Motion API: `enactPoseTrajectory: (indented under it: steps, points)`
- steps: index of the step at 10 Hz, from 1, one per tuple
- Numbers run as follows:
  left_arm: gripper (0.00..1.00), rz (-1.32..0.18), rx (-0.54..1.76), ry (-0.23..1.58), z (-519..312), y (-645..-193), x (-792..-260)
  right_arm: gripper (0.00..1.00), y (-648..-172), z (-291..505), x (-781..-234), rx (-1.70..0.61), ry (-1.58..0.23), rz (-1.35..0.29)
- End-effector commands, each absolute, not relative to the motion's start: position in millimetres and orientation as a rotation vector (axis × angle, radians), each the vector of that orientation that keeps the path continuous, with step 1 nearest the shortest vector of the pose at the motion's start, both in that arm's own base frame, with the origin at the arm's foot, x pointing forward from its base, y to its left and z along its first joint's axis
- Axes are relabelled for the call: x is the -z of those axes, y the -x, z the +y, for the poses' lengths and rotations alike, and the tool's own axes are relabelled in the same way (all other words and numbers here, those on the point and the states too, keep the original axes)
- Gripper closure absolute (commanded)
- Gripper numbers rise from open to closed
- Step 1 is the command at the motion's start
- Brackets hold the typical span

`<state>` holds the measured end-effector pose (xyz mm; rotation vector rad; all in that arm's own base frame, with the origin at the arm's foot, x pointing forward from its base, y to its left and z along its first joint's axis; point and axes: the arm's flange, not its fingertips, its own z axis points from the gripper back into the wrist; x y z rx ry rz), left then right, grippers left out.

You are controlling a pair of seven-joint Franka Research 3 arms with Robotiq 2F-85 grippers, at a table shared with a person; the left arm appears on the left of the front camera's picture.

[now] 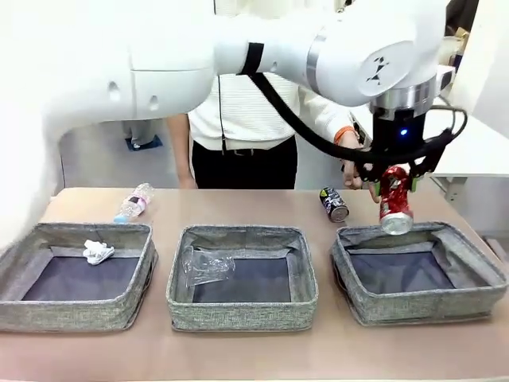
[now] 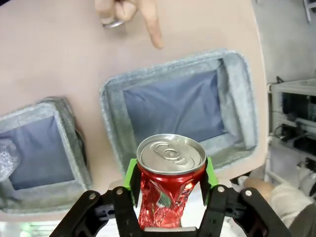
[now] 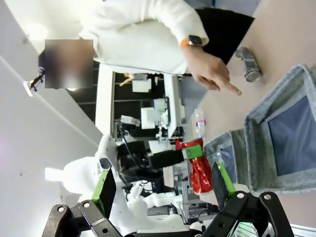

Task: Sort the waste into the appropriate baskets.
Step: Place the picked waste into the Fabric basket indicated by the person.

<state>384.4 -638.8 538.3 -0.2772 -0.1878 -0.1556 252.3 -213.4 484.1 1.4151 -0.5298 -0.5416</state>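
Left arm [image 1: 238, 56]: reaches in from the left, across the whole surface [image 1: 318, 350] to the right end, wrist turned straight down.

Left fingers [image 1: 395, 193]: partly closed on the red can [image 1: 395, 205]. One green pad bears on each side of its dented body. The can hangs base end down, and the base sits past the fingertips.

Position of can: above the far rim of the right basket [image 1: 477, 296], not touching it.

Right fingers [image 3: 163, 183]: spread wide, gripping nothing.

Other items: the dark can [image 1: 335, 204] lies on the surface just behind the gap between the middle basket [image 1: 238, 315] and the right basket. A person's hand [image 1: 351, 171] is near it, one finger extended towards the surface. A crushed bottle [image 1: 207, 267] lies in the middle basket. A tissue [image 1: 98, 252] lies in the left basket [image 1: 71, 315]. A second bottle [image 1: 134, 202] lies on the surface behind the left basket.
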Motion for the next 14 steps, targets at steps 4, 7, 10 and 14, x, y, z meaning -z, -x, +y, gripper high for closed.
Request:
enactPoseTrajectory:
  steps: [4,7,10,14]
  points:
    - [0.36,-0.169,0.043,0.323,-653,-395,-560,0.0,-249,-216,-484,0.538,-1.407,-0.538]
    - [0.0,-0.164,0.01,0.357,-648,-398,-566,0.0,-249,-216,-484,0.538,-1.407,-0.538]
    - [0.0,-0.141,0.022,0.355,-642,-396,-565,0.0,-249,-216,-484,0.538,-1.407,-0.538]
    - [0.0,0.01,0.036,0.346,-584,-391,-589,0.0,-251,-215,-484,0.545,-1.416,-0.534]
